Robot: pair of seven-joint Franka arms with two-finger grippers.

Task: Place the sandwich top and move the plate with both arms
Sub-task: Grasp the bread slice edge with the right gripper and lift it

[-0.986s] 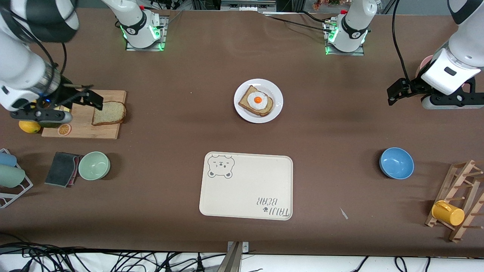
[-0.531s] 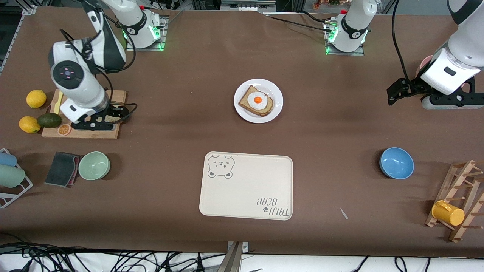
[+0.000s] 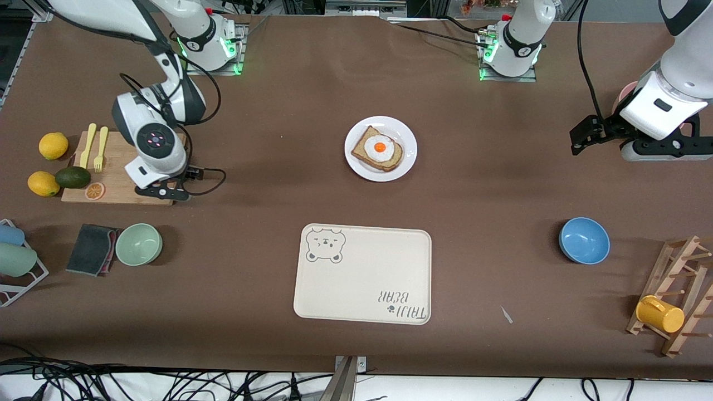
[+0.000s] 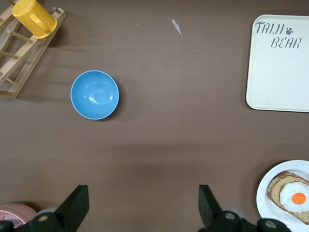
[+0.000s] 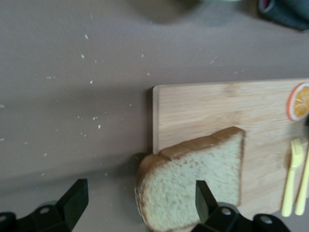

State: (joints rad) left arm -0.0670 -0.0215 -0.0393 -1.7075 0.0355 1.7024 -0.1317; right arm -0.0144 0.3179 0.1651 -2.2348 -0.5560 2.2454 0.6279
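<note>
Over wooden board (image 3: 114, 167) at right arm's end of table: right gripper (image 5: 137, 205) hovers, fingers spread, nothing pinched. Sandwich top (image 5: 193, 181) lies flat under it, overhanging board edge, one finger at its 9 o'clock, other clear at 3. Judgement: light, soft, crushes easily; pinch across crust edges, gently. Plate (image 3: 406, 161) mid-table at 12 o'clock from bear tray (image 3: 362, 275), carrying egg toast (image 3: 377, 148). Rigid, slick; grip rim. Left gripper (image 4: 142, 205) waits, spread wide, over bare table near blue bowl (image 4: 94, 94).
</note>
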